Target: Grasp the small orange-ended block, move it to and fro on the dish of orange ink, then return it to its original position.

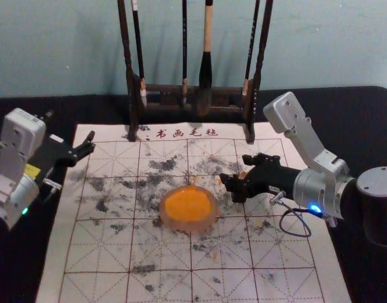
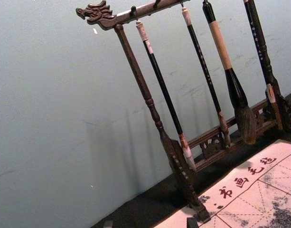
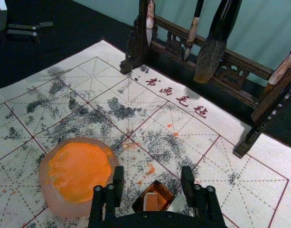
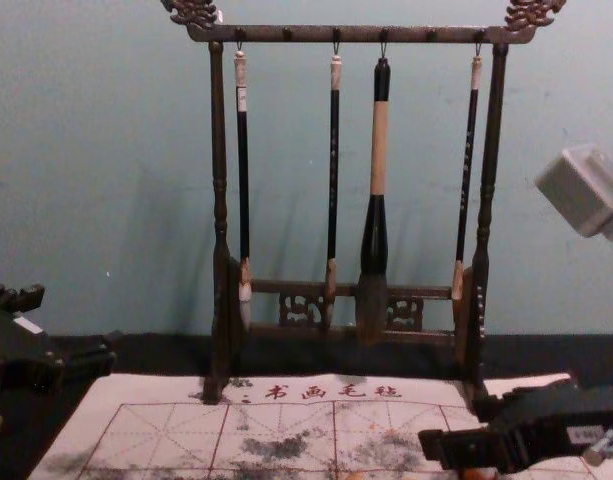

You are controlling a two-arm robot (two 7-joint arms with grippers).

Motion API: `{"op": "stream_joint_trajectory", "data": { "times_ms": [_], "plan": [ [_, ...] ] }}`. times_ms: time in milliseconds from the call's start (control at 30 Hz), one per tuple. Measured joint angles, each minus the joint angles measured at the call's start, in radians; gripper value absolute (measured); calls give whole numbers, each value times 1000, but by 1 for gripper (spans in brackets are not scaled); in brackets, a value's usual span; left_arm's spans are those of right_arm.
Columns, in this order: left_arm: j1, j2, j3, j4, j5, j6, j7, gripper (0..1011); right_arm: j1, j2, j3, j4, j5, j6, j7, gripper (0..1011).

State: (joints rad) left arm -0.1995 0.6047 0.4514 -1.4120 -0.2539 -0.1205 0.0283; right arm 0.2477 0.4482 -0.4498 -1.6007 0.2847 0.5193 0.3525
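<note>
My right gripper (image 1: 236, 168) is over the mat, just right of the orange ink dish (image 1: 188, 207), with its fingers apart. In the right wrist view, the small block (image 3: 150, 202), glossy brown with orange on it, stands between the spread fingers of the right gripper (image 3: 152, 173), with a gap on either side. The round ink dish (image 3: 49, 192) lies beside them in that view. My left gripper (image 1: 70, 128) is idle at the mat's far left corner in the head view; the left wrist view shows the tips of the left gripper (image 2: 150, 223) apart.
A dark wooden rack (image 4: 218, 200) with several hanging brushes stands at the back edge of the mat, near the wall. The large brush (image 4: 379, 230) hangs lowest. Black ink stains mark the gridded white mat (image 1: 105, 278) on the dark table (image 1: 363, 120).
</note>
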Motion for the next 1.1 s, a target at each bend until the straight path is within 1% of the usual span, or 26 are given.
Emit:
{"op": "stream_joint_trajectory", "data": {
  "times_ms": [33,67,133,167,267,300,333,367,433,467,567,600,633,667,700,767,800,833,867,967,1100],
  "plan": [
    [0,0,0,0,0,0,0,1001,0,0,0,0,0,0,0,730],
    [0,0,0,0,0,0,0,1001,0,0,0,0,0,0,0,787],
    [0,0,0,0,0,0,0,1001,0,0,0,0,0,0,0,820],
    [0,0,0,0,0,0,0,1001,0,0,0,0,0,0,0,868],
    [0,0,0,0,0,0,0,1002,0,0,0,0,1,0,0,940],
    [0,0,0,0,0,0,0,1001,0,0,0,0,1,0,0,940],
    [0,0,0,0,0,0,0,1001,0,0,0,0,1,0,0,982],
    [0,0,0,0,0,0,0,1001,-1,-1,3,0,2,-6,0,1000],
    [0,0,0,0,0,0,0,1001,-18,-9,25,-9,7,-71,0,1002],
    [0,0,0,0,0,0,0,1001,-23,-11,30,-12,7,-89,-2,1002],
    [0,0,0,0,0,0,0,1001,-43,-22,53,-19,8,-170,-16,1002],
    [0,0,0,0,0,0,0,1001,-58,-31,70,-23,5,-232,-34,1000],
    [0,0,0,0,0,0,0,1001,-65,-36,78,-23,0,-264,-45,1002],
    [0,0,0,0,0,0,0,1001,-73,-41,86,-24,-7,-298,-59,1002],
    [0,0,0,0,0,0,0,1001,-86,-52,103,-23,-21,-352,-84,1002],
    [0,0,0,0,0,0,0,1001,-100,-64,118,-15,-43,-409,-117,1002],
    [0,0,0,0,0,0,0,1001,-111,-75,133,-1,-68,-457,-153,1002],
    [0,0,0,0,0,0,0,1001,-115,-80,139,5,-76,-471,-167,1002],
    [0,0,0,0,0,0,0,1001,-124,-90,152,20,-92,-492,-195,1002],
    [0,0,0,0,0,0,0,1001,-139,-103,171,48,-113,-507,-230,1000],
    [0,0,0,0,0,0,0,1001,-152,-110,182,70,-126,-508,-241,1002]
  ]
}}
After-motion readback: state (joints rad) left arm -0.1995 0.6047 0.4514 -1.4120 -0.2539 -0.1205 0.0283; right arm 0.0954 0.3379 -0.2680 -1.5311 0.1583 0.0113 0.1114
